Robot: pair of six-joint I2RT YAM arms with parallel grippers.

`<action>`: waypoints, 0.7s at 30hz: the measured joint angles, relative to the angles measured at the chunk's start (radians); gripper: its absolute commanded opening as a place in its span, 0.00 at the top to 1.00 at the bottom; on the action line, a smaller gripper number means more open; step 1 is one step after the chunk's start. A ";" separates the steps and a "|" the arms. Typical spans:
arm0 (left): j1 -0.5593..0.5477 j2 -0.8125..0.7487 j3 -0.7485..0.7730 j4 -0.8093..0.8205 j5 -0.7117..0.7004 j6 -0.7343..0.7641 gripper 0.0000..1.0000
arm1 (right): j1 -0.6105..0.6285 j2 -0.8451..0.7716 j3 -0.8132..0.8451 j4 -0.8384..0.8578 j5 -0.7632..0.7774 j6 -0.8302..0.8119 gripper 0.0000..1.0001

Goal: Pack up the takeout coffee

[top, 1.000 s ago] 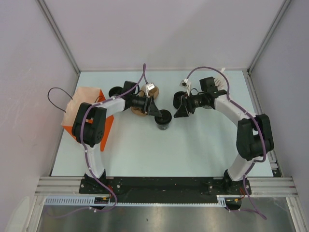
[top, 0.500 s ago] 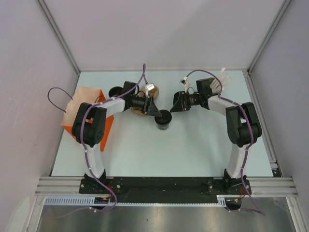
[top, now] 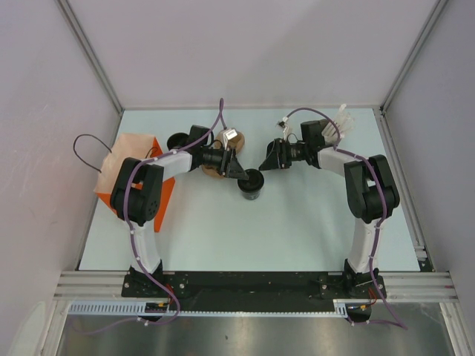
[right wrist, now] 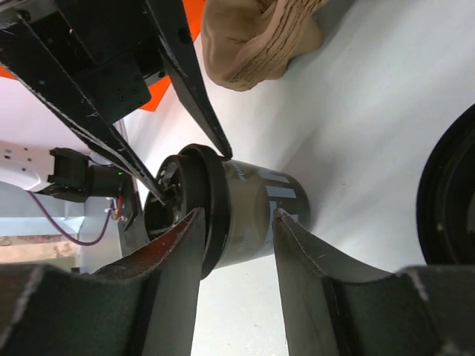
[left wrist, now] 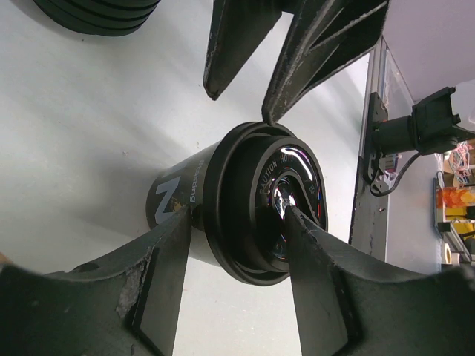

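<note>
Right gripper (top: 263,167), jaws apart, has closed in on the takeout coffee (top: 253,187), also flanked by open left gripper (top: 244,174); pulp carrier (right wrist: 252,37), orange bag (top: 137,152) behind.

The pale counter (top: 223,230) carries an orange paper bag (top: 136,146) at its left edge. A brown pulp carrier (top: 214,173) and a black round stack (top: 178,141) sit near the far edge. The takeout coffee (top: 252,187) stands upright mid-counter, and white sticks (top: 343,119) are at the far right corner.

left gripper (top: 244,175), right gripper (top: 264,166) crowding takeout coffee (top: 252,185)
</note>
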 measured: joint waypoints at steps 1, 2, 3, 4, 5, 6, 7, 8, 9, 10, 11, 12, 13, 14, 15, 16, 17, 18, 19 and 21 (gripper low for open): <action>0.000 0.000 -0.001 0.000 0.000 0.000 0.43 | -0.001 0.000 0.000 0.002 -0.005 0.009 0.53; 0.000 0.000 -0.001 0.001 0.000 0.000 0.43 | -0.001 0.000 0.000 0.004 -0.011 0.014 0.53; 0.000 0.000 -0.001 0.001 -0.001 0.000 0.43 | -0.001 0.000 0.000 0.006 -0.014 0.019 0.54; 0.000 0.000 -0.001 0.001 -0.001 0.000 0.43 | -0.001 0.000 0.000 0.007 -0.017 0.021 0.54; 0.000 -0.001 -0.001 0.001 -0.002 0.000 0.43 | -0.001 0.000 0.000 0.007 -0.020 0.024 0.55; 0.000 -0.001 -0.001 0.001 -0.002 0.000 0.43 | 0.000 0.000 0.000 0.008 -0.021 0.025 0.56; 0.000 -0.002 -0.001 0.001 -0.003 0.000 0.43 | 0.001 0.000 0.000 0.007 -0.022 0.027 0.56; 0.000 -0.002 -0.001 0.000 -0.005 0.000 0.43 | 0.002 0.000 0.000 0.007 -0.023 0.027 0.55; 0.000 -0.003 -0.001 0.000 -0.008 0.000 0.43 | 0.005 0.000 0.000 0.006 -0.023 0.025 0.56; 0.000 -0.005 -0.001 0.000 -0.010 0.000 0.43 | 0.006 0.000 0.000 0.005 -0.023 0.021 0.56; -0.001 -0.006 -0.002 -0.001 -0.013 0.000 0.43 | 0.007 0.000 0.000 0.001 -0.022 0.017 0.56; -0.001 -0.008 -0.003 -0.001 -0.015 0.000 0.43 | 0.009 0.000 0.000 -0.004 -0.021 0.012 0.56; -0.001 -0.009 -0.004 -0.001 -0.016 0.000 0.43 | 0.011 0.000 0.000 -0.007 -0.019 0.009 0.56; -0.001 -0.009 -0.004 -0.002 -0.017 0.000 0.43 | 0.013 0.000 0.000 -0.010 -0.016 0.005 0.56; -0.001 -0.010 -0.004 -0.003 -0.018 0.000 0.43 | 0.014 0.000 0.000 -0.010 -0.014 0.000 0.56; -0.001 -0.010 -0.004 -0.004 -0.018 0.000 0.44 | 0.014 0.000 0.000 -0.010 -0.012 -0.003 0.56; -0.001 -0.010 -0.004 -0.004 -0.018 0.000 0.43 | 0.014 0.000 0.000 -0.011 -0.011 -0.007 0.56; -0.001 -0.010 -0.004 -0.005 -0.018 0.000 0.43 | 0.015 0.000 0.000 -0.014 -0.008 -0.010 0.57; -0.001 -0.010 -0.004 -0.006 -0.018 0.000 0.44 | 0.016 0.000 0.001 -0.021 -0.004 -0.015 0.57; -0.001 -0.011 -0.004 -0.009 -0.020 0.000 0.44 | 0.018 0.000 0.004 -0.034 0.004 -0.026 0.59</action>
